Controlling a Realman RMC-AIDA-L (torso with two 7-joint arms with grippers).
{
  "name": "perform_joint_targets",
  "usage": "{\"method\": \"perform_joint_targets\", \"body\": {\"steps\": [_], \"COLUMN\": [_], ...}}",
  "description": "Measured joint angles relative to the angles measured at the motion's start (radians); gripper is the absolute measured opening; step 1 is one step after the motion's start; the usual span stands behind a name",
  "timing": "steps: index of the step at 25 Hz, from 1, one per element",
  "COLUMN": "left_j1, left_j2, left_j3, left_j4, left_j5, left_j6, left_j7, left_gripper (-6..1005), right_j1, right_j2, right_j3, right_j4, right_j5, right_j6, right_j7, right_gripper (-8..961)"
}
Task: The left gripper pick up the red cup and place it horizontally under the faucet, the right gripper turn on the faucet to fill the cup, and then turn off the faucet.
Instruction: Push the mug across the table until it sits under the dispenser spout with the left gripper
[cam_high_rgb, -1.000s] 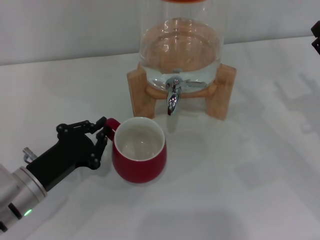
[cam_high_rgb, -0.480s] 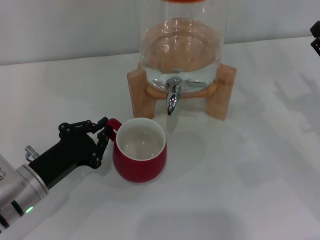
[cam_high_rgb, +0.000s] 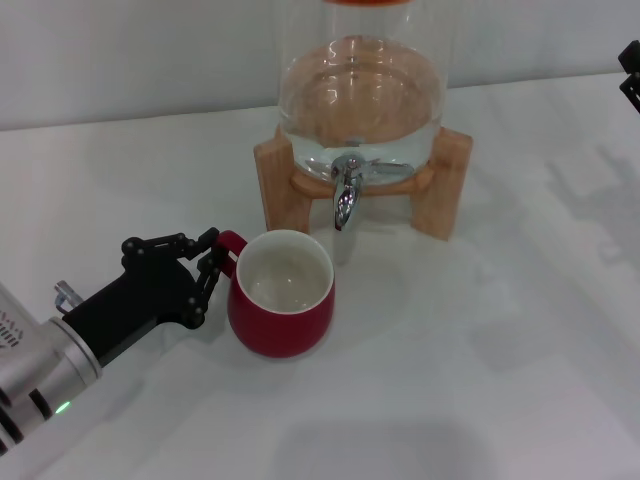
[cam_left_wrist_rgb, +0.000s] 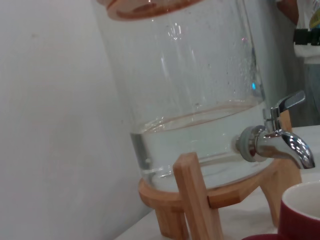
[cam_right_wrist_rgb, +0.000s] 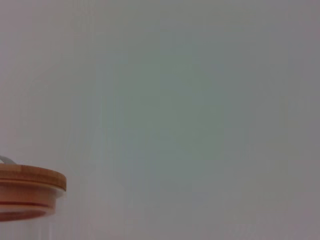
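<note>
Left gripper (cam_high_rgb: 212, 262) pinches the red cup (cam_high_rgb: 281, 307) by its handle at 9 o'clock. Slide cup toward 1 o'clock, mouth upright, until centred beneath the faucet (cam_high_rgb: 345, 197) spout.

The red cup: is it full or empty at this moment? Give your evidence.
Empty. The red cup stands upright, its white inside bare and dry, and no water runs from the faucet.

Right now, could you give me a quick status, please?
Left gripper shut on squat red ceramic cup's handle. Cup near chrome faucet. Right gripper parked at far right edge.
</note>
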Motion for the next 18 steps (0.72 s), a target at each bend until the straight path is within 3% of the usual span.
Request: {"method": "perform_joint_targets", "body": {"steps": [18], "left_j1": [-0.014], "left_j2": [0.006], "left_j3": [-0.001], "left_j4": [-0.002], "left_j5": [0.031], "left_j6": [0.048], "left_j7": [0.028], "left_gripper": [101], "right_j1": [0.003], "right_j2": [0.0], "right_j3": [0.003], "right_j4": [0.0], "right_j5": [0.007], "right_j6": [0.003], "right_j7": [0.0], "right_gripper": [823]}}
